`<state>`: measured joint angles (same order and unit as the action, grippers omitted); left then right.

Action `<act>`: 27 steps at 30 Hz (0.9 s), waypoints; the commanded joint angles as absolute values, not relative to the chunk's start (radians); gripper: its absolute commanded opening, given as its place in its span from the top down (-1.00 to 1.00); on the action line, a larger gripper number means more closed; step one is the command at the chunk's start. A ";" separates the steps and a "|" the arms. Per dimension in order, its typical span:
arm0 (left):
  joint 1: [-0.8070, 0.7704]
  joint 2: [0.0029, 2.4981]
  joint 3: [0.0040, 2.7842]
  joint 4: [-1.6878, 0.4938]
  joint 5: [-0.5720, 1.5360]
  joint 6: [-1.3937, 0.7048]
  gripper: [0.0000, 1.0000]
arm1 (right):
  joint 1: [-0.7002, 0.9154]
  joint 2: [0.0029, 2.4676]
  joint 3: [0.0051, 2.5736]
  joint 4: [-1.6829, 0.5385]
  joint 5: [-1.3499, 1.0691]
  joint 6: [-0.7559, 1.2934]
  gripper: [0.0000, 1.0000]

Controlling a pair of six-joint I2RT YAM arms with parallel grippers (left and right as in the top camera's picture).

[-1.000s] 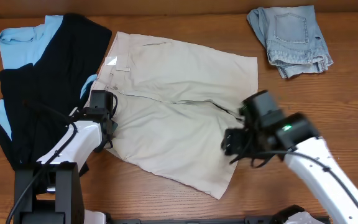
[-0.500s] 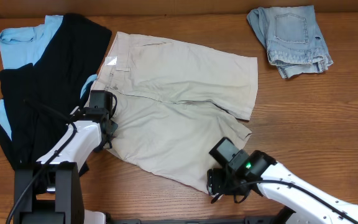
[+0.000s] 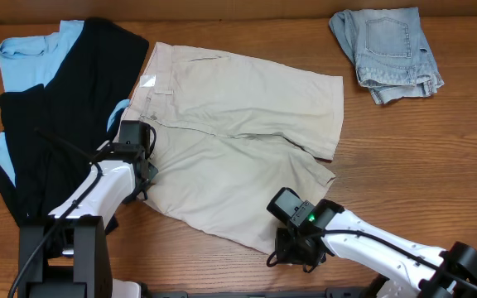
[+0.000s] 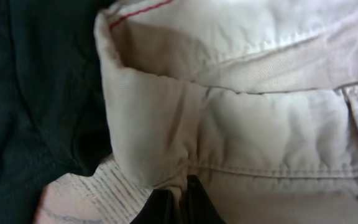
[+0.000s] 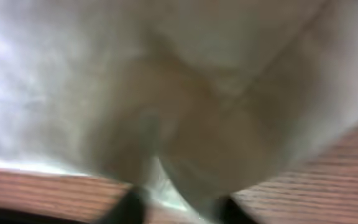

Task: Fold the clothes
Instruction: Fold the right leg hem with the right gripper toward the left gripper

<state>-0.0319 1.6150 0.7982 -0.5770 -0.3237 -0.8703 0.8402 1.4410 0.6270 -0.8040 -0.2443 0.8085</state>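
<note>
The light-beige khaki shorts (image 3: 238, 141) lie spread flat on the wooden table, waistband to the left. My left gripper (image 3: 145, 178) is shut on a pinch of the shorts' waistband edge (image 4: 260, 124), seen between its fingers (image 4: 178, 199). My right gripper (image 3: 292, 248) is at the front hem of the near leg. In the blurred right wrist view its fingers (image 5: 179, 208) are apart, with the shorts' hem (image 5: 166, 74) between them. Black trousers (image 3: 65, 108) lie over a light-blue shirt (image 3: 31, 54) at the left. Faded denim shorts (image 3: 392, 50) lie folded at the back right.
The black trousers (image 4: 36, 93) lie right beside the left gripper. Bare wood table (image 3: 421, 157) shows right of the khaki shorts and along the front edge (image 5: 328, 180). The arm bases stand at the front edge.
My right arm has swung from the right side of the shorts down to the front hem of the near leg and has lowered. The left arm has not moved.
</note>
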 commanded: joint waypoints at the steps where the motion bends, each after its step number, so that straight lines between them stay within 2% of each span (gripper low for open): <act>1: -0.025 1.622 0.806 -0.629 -0.256 -0.716 0.92 | 0.841 1.472 0.608 -0.815 -0.240 0.816 0.92; 7: -0.025 1.621 0.952 -0.825 -0.217 -0.575 0.92 | 0.763 1.422 0.727 -0.985 -0.176 0.838 0.92; 13: -0.027 1.621 1.203 -1.079 -0.220 -0.467 0.92 | 0.643 1.313 0.978 -1.195 0.026 0.826 0.92; 20: -0.027 1.621 1.483 -1.349 -0.219 -0.425 0.92 | 0.434 1.275 1.348 -1.368 0.123 0.663 0.92; 27: -0.028 1.618 1.707 -1.595 -0.213 -0.426 0.91 | 0.292 1.274 1.570 -1.477 0.122 0.564 0.93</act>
<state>-0.0410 1.6222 1.6199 -1.5391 -0.1452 -0.4625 0.3531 1.2934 1.4876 -1.4361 0.0292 0.6342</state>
